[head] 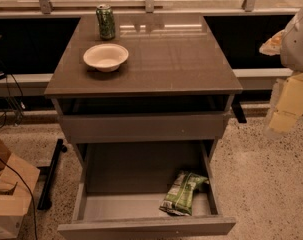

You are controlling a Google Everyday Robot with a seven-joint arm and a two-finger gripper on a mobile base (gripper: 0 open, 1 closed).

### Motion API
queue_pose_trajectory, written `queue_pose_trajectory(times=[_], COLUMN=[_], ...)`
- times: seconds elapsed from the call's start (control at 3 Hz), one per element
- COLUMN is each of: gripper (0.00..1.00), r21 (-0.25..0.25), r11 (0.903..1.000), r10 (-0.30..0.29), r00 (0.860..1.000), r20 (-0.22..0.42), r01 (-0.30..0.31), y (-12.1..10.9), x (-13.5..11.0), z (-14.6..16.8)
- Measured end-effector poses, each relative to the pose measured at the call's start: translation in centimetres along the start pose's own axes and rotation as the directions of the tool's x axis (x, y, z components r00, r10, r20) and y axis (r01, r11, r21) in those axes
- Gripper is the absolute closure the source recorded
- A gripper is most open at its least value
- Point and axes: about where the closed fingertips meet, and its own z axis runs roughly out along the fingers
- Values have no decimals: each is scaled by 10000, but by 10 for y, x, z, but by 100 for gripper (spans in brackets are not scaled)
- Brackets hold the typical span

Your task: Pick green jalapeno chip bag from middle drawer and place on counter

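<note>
Cardboard box (11, 194), brown and open-topped, sits on the pale speckled floor (261, 174) at the far left. On the glossy grey-brown tabletop (181, 59) of the cabinet, a green-and-white drink can (106, 21) stands upright near the back left. A shallow cream round bowl (105, 57) sits just in front of it, not touching. Beneath a flat grey drawer front (141, 126), the wide grey-brown middle drawer (141, 227) is pulled out. The small crinkled green jalapeno chip bag (182, 193) lies on the drawer's paler bottom, in the front right corner. At the far right edge, the pale yellowish gripper (288, 104) hangs off the cabinet's right side, well apart from the bag. It is open.
</note>
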Motion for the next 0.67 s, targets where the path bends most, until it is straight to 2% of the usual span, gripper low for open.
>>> queue_pose_trajectory(times=[0.33, 0.67], gripper=[0, 0], r21=[0, -121], r11=[10000, 9999], r10=[0, 77], r00=[10000, 9980], r20=[5, 624], r01=[0, -69], y=[0, 2], x=[0, 5], z=[0, 14])
